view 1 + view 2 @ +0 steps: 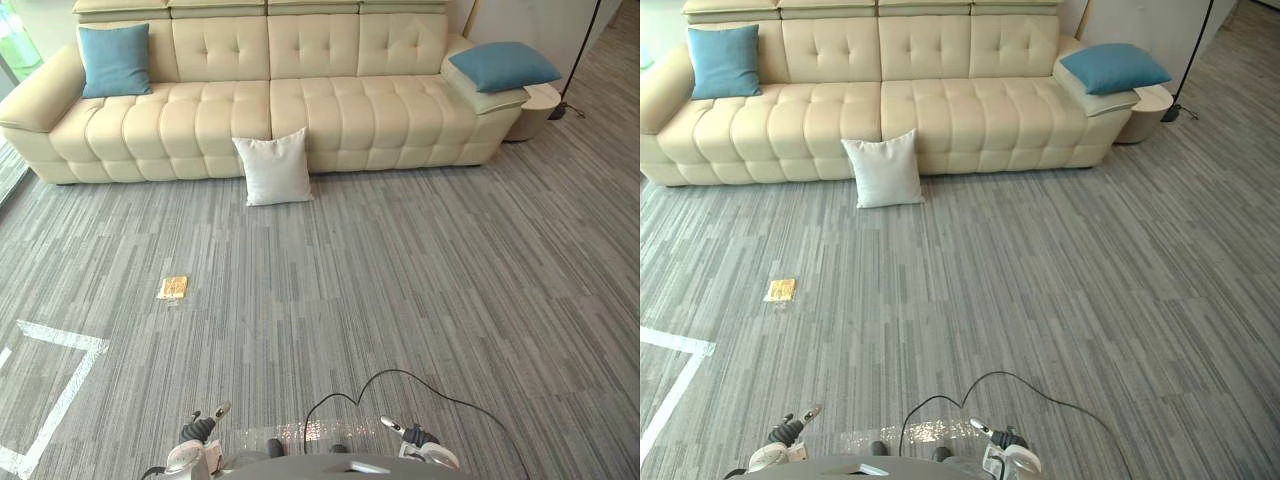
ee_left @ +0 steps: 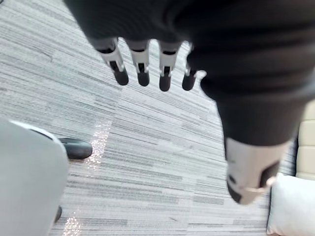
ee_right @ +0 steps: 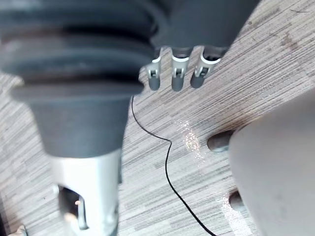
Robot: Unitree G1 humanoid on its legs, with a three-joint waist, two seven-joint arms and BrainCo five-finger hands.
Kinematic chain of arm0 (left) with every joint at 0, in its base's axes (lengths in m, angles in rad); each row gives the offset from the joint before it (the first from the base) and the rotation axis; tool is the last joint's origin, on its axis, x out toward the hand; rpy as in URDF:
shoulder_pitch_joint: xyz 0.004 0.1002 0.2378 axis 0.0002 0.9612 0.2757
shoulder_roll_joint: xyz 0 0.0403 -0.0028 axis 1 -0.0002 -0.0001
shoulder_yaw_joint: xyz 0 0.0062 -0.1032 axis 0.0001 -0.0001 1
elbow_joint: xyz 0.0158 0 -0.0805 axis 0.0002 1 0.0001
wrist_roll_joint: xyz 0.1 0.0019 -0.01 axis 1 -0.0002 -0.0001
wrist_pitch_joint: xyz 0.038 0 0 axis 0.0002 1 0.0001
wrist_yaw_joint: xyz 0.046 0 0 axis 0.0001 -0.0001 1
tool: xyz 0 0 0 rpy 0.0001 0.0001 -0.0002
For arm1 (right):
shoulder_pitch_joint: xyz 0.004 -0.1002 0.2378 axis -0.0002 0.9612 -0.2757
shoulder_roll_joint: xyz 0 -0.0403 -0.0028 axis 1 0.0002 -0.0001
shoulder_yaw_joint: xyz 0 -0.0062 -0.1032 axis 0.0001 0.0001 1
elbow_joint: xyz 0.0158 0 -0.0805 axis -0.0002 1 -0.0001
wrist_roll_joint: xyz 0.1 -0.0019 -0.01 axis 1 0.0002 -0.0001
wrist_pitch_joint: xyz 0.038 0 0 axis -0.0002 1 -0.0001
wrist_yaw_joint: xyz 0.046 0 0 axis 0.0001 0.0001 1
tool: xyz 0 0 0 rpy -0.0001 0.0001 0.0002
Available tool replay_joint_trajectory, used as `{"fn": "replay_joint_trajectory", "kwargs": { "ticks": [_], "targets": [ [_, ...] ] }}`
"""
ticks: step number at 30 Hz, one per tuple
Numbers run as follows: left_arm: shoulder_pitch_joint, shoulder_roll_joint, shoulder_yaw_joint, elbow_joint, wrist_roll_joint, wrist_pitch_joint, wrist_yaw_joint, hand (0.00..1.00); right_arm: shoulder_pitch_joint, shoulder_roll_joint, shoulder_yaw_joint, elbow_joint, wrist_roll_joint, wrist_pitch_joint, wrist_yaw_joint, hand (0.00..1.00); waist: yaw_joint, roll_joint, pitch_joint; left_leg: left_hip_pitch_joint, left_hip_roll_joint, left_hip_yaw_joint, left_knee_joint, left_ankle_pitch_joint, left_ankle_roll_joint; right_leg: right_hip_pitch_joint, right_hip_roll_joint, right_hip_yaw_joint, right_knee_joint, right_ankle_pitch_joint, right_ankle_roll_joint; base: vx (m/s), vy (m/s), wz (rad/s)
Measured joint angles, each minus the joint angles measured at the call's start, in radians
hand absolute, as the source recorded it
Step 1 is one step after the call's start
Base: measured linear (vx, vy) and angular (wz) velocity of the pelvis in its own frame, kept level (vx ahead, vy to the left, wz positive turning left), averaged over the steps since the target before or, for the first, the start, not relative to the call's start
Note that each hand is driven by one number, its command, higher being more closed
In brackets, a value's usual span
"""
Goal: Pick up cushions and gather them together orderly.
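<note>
Across the top of the frame, head view: cream sofa (image 1: 270, 110), long and tufted; blue cushion (image 1: 115, 60) upright at its upper-left end, against the backrest; second blue cushion (image 1: 503, 65) lying flat on the armrest, upper right; white cushion (image 1: 273, 168) on the grey floor (image 1: 420, 290), centre, leaning against the sofa front. Lower left: small yellow item (image 1: 173, 287) flat on the floor; white tape lines (image 1: 60, 340).

Bottom edge: left hand (image 1: 198, 432) and right hand (image 1: 418, 438), both low, well apart from every cushion; wrist views show each with fingers straight and apart, holding nothing.

Step in hand, by my reckoning: the approach; no cushion picked up yet.

Advice:
- Walk to the white cushion first, as the nearest and the one off the sofa; stop square to it.
- Take it by both side edges with both hands; one hand would likely let the soft stuffing sag and slip.
- Set it on the seat beside a blue one, upright, edges lined up.
</note>
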Motion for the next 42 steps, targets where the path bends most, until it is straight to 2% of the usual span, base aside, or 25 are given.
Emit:
{"fn": "replay_joint_trajectory", "kwargs": {
  "ticks": [6, 9, 10, 11, 14, 16, 17, 18, 19, 21, 22, 23, 24, 25, 27, 30, 32, 33, 34, 35, 36, 38, 40, 41, 42],
  "targets": [
    [-0.004, -0.006, 0.022, 0.0, -0.001, 0.0, 0.001, 0.0, 0.0, 0.006, -0.01, -0.002, 0.028, -0.003, -0.009, 0.0, 0.001, -0.002, 0.01, -0.009, 0.002, -0.002, 0.001, -0.007, -0.011, -0.001, 0.001, -0.006, 0.008, -0.013, -0.01, -0.01, -0.029, 0.03],
    [-0.015, -0.006, 0.036, -0.006, -0.001, 0.004, 0.0, 0.0, 0.003, 0.022, -0.031, -0.021, 0.038, -0.005, -0.019, 0.0, 0.001, -0.012, 0.02, -0.032, 0.011, 0.007, 0.056, -0.041, -0.029, -0.012, -0.004, -0.03, 0.043, -0.04, -0.014, 0.02, -0.037, 0.18],
    [-0.026, -0.006, 0.057, -0.01, -0.002, 0.007, 0.0, 0.0, 0.014, 0.032, -0.032, -0.051, 0.052, -0.006, -0.019, 0.0, 0.006, -0.017, 0.038, -0.092, 0.043, 0.079, 0.215, -0.114, -0.059, -0.017, -0.011, -0.037, 0.071, -0.057, -0.021, 0.04, -0.052, 0.25],
    [-0.029, -0.006, 0.063, -0.021, -0.006, 0.007, 0.0, 0.0, 0.019, 0.033, -0.034, -0.066, 0.063, -0.008, -0.02, 0.0, 0.01, -0.015, 0.048, -0.128, 0.063, 0.113, 0.308, -0.142, -0.073, -0.017, -0.012, -0.039, 0.087, -0.069, -0.023, 0.02, -0.041, 0.18],
    [-0.031, -0.022, 0.088, -0.056, -0.018, 0.008, -0.001, 0.0, 0.042, 0.032, -0.024, -0.098, 0.103, -0.009, -0.02, 0.0, 0.013, -0.006, 0.055, -0.265, 0.13, 0.179, 0.645, -0.165, -0.075, -0.015, -0.019, -0.053, 0.135, -0.139, -0.024, 0.0, 0.005, 0.08],
    [-0.031, -0.026, 0.094, -0.076, -0.023, 0.008, -0.001, 0.0, 0.043, 0.034, -0.016, -0.113, 0.112, -0.008, -0.021, 0.0, 0.015, -0.006, 0.06, -0.33, 0.154, 0.187, 0.775, -0.148, -0.094, -0.005, -0.033, -0.051, 0.138, -0.148, -0.033, 0.11, 0.082, -0.07],
    [-0.03, -0.026, 0.095, -0.086, -0.023, 0.007, -0.001, 0.0, 0.038, 0.029, -0.003, -0.12, 0.113, -0.008, -0.022, 0.0, 0.018, -0.006, 0.065, -0.37, 0.173, 0.197, 0.817, -0.199, -0.069, 0.003, -0.049, -0.046, 0.141, -0.155, -0.033, 0.17, 0.142, -0.16],
    [-0.031, -0.027, 0.092, -0.085, -0.029, 0.006, -0.002, 0.0, 0.038, 0.024, -0.005, -0.12, 0.113, -0.007, -0.024, 0.0, 0.018, 0.001, 0.07, -0.378, 0.188, 0.206, 0.787, -0.233, -0.067, 0.016, -0.065, -0.034, 0.142, -0.164, -0.026, 0.23, 0.188, -0.24],
    [-0.03, -0.028, 0.09, -0.086, -0.035, 0.006, -0.002, 0.0, 0.038, 0.021, -0.003, -0.12, 0.113, -0.005, -0.024, 0.0, 0.019, 0.002, 0.07, -0.385, 0.193, 0.21, 0.721, -0.239, -0.069, 0.025, -0.092, -0.021, 0.147, -0.178, -0.01, 0.27, 0.222, -0.25],
    [-0.029, -0.027, 0.082, -0.087, -0.042, 0.004, -0.002, 0.0, 0.035, 0.017, 0.008, -0.122, 0.113, -0.005, -0.024, 0.0, 0.022, 0.003, 0.07, -0.41, 0.185, 0.193, 0.564, -0.201, -0.087, 0.034, -0.143, -0.007, 0.16, -0.208, 0.03, 0.27, 0.259, -0.19],
    [-0.028, -0.028, 0.072, -0.087, -0.049, 0.002, -0.001, 0.0, 0.031, 0.01, 0.017, -0.122, 0.113, -0.005, -0.024, 0.0, 0.023, 0.011, 0.069, -0.416, 0.18, 0.169, 0.432, -0.14, -0.104, 0.044, -0.166, 0.001, 0.155, -0.226, 0.058, 0.25, 0.289, -0.18],
    [-0.025, -0.03, 0.065, -0.086, -0.052, 0.002, -0.001, 0.0, 0.03, 0.002, 0.027, -0.122, 0.113, -0.006, -0.024, 0.0, 0.024, 0.02, 0.066, -0.416, 0.181, 0.149, 0.365, -0.112, -0.114, 0.048, -0.17, 0.006, 0.15, -0.234, 0.072, 0.36, 0.408, -0.3],
    [-0.024, -0.034, 0.057, -0.085, -0.06, 0.001, -0.001, 0.0, 0.025, -0.012, 0.055, -0.119, 0.113, -0.007, -0.024, 0.0, 0.028, 0.027, 0.06, -0.411, 0.179, 0.154, 0.35, 0.018, -0.097, 0.065, -0.188, 0.029, 0.133, -0.253, 0.089, 0.4, 0.388, -0.38],
    [-0.032, -0.021, 0.052, -0.087, -0.058, -0.005, -0.001, 0.0, 0.013, -0.005, 0.066, -0.113, 0.113, -0.007, -0.024, 0.0, 0.036, 0.009, 0.059, -0.425, 0.162, 0.172, 0.391, -0.027, -0.066, 0.068, -0.202, 0.054, 0.125, -0.252, 0.062, 0.42, 0.339, -0.33],
    [-0.041, 0.004, 0.039, -0.076, -0.063, -0.005, -0.003, 0.0, -0.026, 0.015, 0.088, -0.102, 0.113, -0.009, -0.018, 0.0, 0.03, -0.001, 0.054, -0.465, 0.159, 0.154, 0.479, -0.107, -0.047, 0.04, -0.16, 0.074, 0.17, -0.203, 0.036, 0.49, 0.236, -0.21],
    [-0.041, 0.032, 0.03, -0.058, -0.064, -0.003, -0.001, 0.0, -0.043, 0.02, 0.089, -0.074, 0.111, -0.022, -0.015, 0.0, 0.034, -0.032, 0.028, -0.461, 0.119, 0.178, 0.576, -0.199, 0.013, 0.046, -0.219, 0.124, 0.212, -0.175, 0.041, 0.41, 0.222, -0.14],
    [-0.041, 0.035, 0.027, -0.038, -0.063, -0.002, 0.001, 0.0, -0.04, 0.016, 0.089, -0.074, 0.109, -0.024, -0.014, 0.0, 0.039, -0.034, 0.021, -0.435, 0.11, 0.195, 0.59, -0.243, 0.023, 0.003, -0.235, 0.152, 0.318, -0.161, 0.067, 0.39, 0.218, -0.34],
    [-0.037, 0.043, 0.01, -0.033, -0.059, -0.001, 0.002, 0.0, -0.04, 0.013, 0.089, -0.068, 0.103, -0.026, -0.014, 0.0, 0.038, -0.034, 0.02, -0.398, 0.103, 0.214, 0.572, -0.268, 0.027, -0.067, -0.242, 0.181, 0.47, -0.135, 0.12, 0.34, 0.172, -0.38],
    [-0.035, 0.06, -0.016, -0.022, -0.058, 0.004, 0.002, 0.0, -0.035, 0.014, 0.092, -0.065, 0.101, -0.027, -0.013, 0.0, 0.027, -0.039, 0.025, -0.339, 0.086, 0.226, 0.533, -0.288, 0.036, -0.156, -0.25, 0.207, 0.683, -0.066, 0.183, 0.41, 0.197, -0.27],
    [-0.032, 0.066, -0.028, -0.018, -0.058, 0.007, 0.002, 0.0, -0.03, 0.014, 0.095, -0.062, 0.101, -0.027, -0.013, 0.0, 0.019, -0.042, 0.027, -0.302, 0.077, 0.228, 0.515, -0.296, 0.039, -0.189, -0.253, 0.21, 0.775, -0.032, 0.197, 0.34, 0.112, -0.23],
    [-0.02, 0.073, -0.035, -0.016, -0.059, 0.012, 0.004, 0.0, -0.029, 0.001, 0.104, -0.064, 0.101, -0.03, -0.011, 0.0, 0.013, -0.043, 0.038, -0.205, 0.062, 0.24, 0.467, -0.311, 0.041, -0.251, -0.258, 0.186, 0.969, -0.03, 0.185, 0.36, 0.083, -0.19],
    [-0.003, 0.071, -0.063, -0.009, -0.059, 0.015, 0.011, 0.0, -0.015, -0.025, 0.14, -0.068, 0.101, -0.031, -0.004, 0.0, -0.012, -0.024, 0.048, -0.027, 0.047, 0.241, 0.351, -0.309, 0.034, -0.352, -0.258, 0.047, 1.171, -0.135, 0.084, 0.42, 0.076, -0.08],
    [-0.002, 0.069, -0.071, -0.004, -0.06, 0.016, 0.012, 0.0, -0.013, -0.028, 0.15, -0.081, 0.102, -0.038, 0.001, 0.0, -0.023, -0.021, 0.05, 0.044, 0.053, 0.243, 0.291, -0.303, 0.025, -0.425, -0.235, -0.03, 1.162, -0.204, 0.045, 0.36, 0.019, 0.04],
    [-0.003, 0.061, -0.071, -0.001, -0.06, 0.016, 0.011, 0.0, -0.014, -0.028, 0.148, -0.088, 0.102, -0.045, 0.003, 0.0, -0.031, -0.02, 0.051, 0.086, 0.065, 0.242, 0.263, -0.302, 0.023, -0.496, -0.209, -0.097, 1.069, -0.243, 0.017, 0.35, -0.037, 0.11],
    [-0.003, 0.057, -0.07, 0.0, -0.06, 0.016, 0.011, 0.0, -0.014, -0.029, 0.148, -0.092, 0.102, -0.046, 0.004, 0.0, -0.033, -0.018, 0.052, 0.098, 0.071, 0.24, 0.252, -0.302, 0.022, -0.516, -0.199, -0.113, 1.028, -0.249, 0.01, 0.39, -0.094, 0.23]
  ]
}}
